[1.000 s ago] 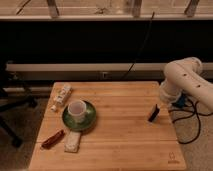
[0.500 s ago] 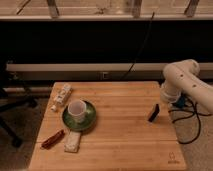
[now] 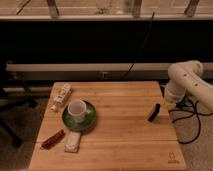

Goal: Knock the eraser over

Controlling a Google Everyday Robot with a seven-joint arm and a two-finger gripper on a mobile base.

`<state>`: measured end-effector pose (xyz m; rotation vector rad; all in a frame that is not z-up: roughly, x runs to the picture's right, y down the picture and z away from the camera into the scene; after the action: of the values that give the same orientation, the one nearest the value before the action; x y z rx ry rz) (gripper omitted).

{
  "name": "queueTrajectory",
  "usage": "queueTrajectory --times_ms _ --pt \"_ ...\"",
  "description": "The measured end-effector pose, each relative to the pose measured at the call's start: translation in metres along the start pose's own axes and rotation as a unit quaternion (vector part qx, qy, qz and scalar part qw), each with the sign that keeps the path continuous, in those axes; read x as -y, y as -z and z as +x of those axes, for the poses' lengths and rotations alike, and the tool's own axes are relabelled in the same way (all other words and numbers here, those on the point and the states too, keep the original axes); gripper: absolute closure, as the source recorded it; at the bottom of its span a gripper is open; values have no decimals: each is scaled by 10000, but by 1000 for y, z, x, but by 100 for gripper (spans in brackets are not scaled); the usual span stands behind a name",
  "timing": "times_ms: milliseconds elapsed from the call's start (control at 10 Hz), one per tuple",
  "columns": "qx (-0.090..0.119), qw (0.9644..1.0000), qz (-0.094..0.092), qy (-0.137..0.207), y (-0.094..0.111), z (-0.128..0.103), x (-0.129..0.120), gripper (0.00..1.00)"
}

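Eraser (image 3: 154, 112) shows as a short dark bar near the right edge of the wooden table (image 3: 120, 142), slanted with its upper end toward the arm. From here I can't say whether it stands leaning or already lies flat on the boards, so I'd call the knock unconfirmed rather than done.

The gripper (image 3: 171, 101) hangs at the low end of the white arm (image 3: 186, 80), at the table's right edge and near the eraser's upper end; I see no clear contact between them, and I cannot tell if the claw is clenched or released.

Well apart on the left are the cup (image 3: 76, 107) on its green saucer (image 3: 67, 120), the red stick (image 3: 52, 139) and the pale block (image 3: 73, 142), none of them in the way.

If the eraser is upright, I judge that one sideways push remains.
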<state>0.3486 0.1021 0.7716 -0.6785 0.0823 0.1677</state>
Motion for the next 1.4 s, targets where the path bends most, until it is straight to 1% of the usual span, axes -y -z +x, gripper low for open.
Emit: queueTrajectory --times_ms 300,500,700,1000,1100,1200,1400 --pt "-2 9999 -71 -121 -7 6 0 88" --pt "40 9998 -166 -128 -16 4 -3 88" --pt "115 9996 -222 -111 -19 -2 -5 88" --pt "327 9990 -315 60 -24 -27 -8 88" --pt "430 9983 -345 165 -25 -40 -9 88" --pt "482 9980 -364 210 -25 -46 -10 88" --pt "647 9964 -399 370 -28 -61 -9 88"
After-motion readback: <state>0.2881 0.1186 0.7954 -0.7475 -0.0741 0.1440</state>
